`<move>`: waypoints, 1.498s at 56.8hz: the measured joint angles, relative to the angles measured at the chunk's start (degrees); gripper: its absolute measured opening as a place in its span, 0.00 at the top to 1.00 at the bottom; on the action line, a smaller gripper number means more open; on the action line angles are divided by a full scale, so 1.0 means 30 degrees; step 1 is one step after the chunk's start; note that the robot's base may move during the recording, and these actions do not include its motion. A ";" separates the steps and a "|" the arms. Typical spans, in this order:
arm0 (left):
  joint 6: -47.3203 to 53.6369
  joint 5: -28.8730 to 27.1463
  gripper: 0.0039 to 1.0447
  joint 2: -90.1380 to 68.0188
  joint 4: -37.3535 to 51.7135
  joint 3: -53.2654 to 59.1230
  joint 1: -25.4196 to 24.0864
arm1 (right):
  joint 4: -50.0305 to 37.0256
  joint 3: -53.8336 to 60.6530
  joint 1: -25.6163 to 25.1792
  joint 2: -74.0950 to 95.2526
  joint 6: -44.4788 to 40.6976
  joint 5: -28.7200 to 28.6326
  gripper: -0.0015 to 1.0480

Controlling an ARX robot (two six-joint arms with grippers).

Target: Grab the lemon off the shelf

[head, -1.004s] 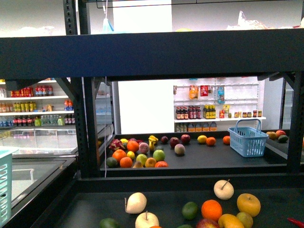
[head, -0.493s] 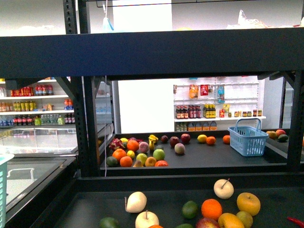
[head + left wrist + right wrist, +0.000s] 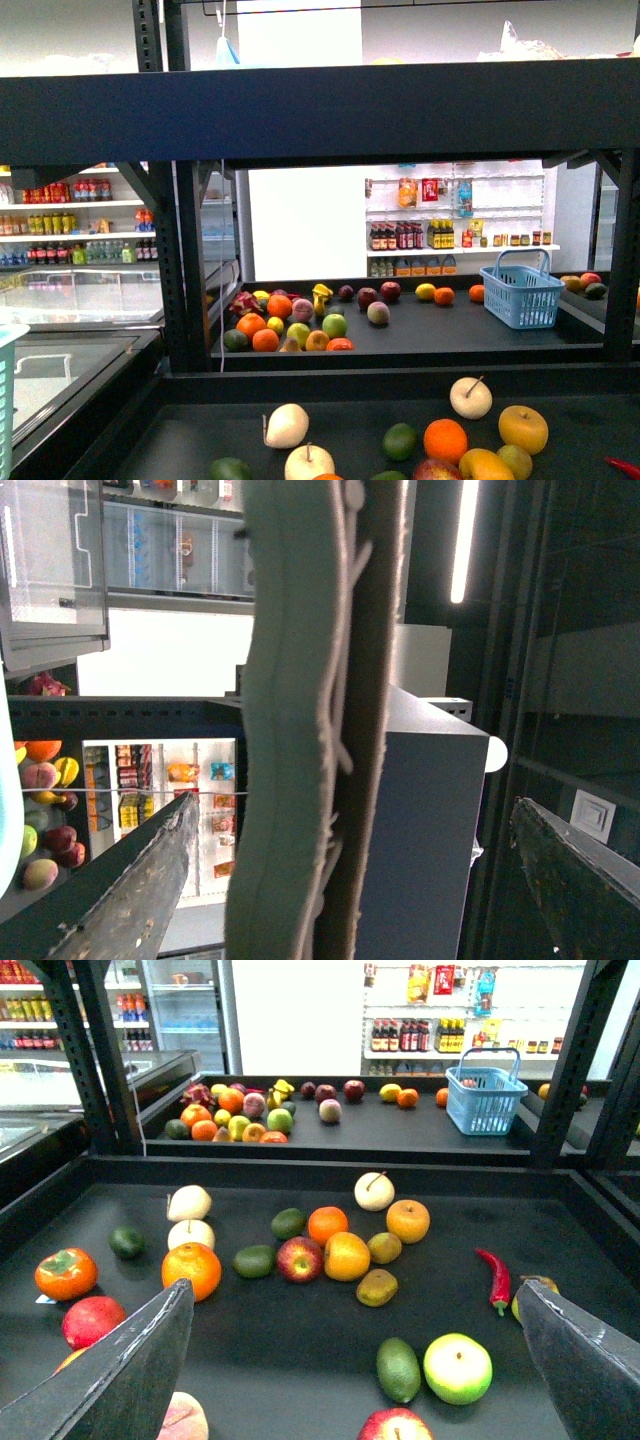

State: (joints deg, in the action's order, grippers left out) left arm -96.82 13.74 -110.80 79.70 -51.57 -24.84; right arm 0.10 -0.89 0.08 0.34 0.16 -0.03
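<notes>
The shelf (image 3: 330, 110) is a black metal-frame rack with thick, flat, matte dark decks and perforated black uprights. The lemon (image 3: 347, 1255), a large smooth bright-yellow oval fruit with a tapered end, lies on the near deck among loose fruit. In the front view the lemon (image 3: 485, 465) is cut off by the lower edge of the frame. Touching the lemon on one side is a glossy red apple (image 3: 300, 1258), and on the other a smaller dull-yellow knobbly fruit (image 3: 384, 1248). Just behind the lemon sit a round pebbled orange (image 3: 327, 1223) and a smooth yellow-orange apple (image 3: 407, 1220). Further behind the lemon, on the far deck, stands a light-blue slatted plastic basket (image 3: 486, 1100). The right claw (image 3: 352, 1295) is released, its two worn grey fingers (image 3: 130, 1370) spread wide at the frame's corners, above the deck in front of the lemon and touching nothing. The left claw (image 3: 352, 802) is likewise spread apart, with a blurred grey-green ribbed band (image 3: 300, 730) very close to the lens between its fingers. What that band belongs to cannot be made out, and it hides much of that view. The lemon does not show there.
</notes>
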 joint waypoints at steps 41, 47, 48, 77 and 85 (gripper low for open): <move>2.2389 -0.0925 0.07 2.0043 -1.8790 0.7868 0.1734 | 0.0000 0.0000 0.0000 -0.0029 0.0000 0.0000 0.07; 2.5033 -0.1435 0.11 2.4159 -2.1733 0.9005 0.3235 | 0.0000 0.0000 0.0007 -0.0029 0.0000 0.0000 0.07; 2.5252 -0.1202 0.13 2.4545 -2.2126 0.9085 0.3359 | 0.0000 0.0000 0.0000 -0.0029 0.0000 0.0000 0.07; 3.1999 -0.4561 0.98 3.4884 -2.7059 1.4746 0.8211 | 0.0000 0.0000 0.0007 -0.0029 0.0000 0.0000 0.07; 3.2050 -0.4568 0.98 3.5437 -2.6899 1.5446 0.8211 | 0.0000 0.0000 0.0007 -0.0029 0.0000 0.0000 0.07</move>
State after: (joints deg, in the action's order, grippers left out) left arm -0.67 0.03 -4.49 -0.99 -5.23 -0.21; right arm 0.10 -0.89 0.10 0.25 0.16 -0.03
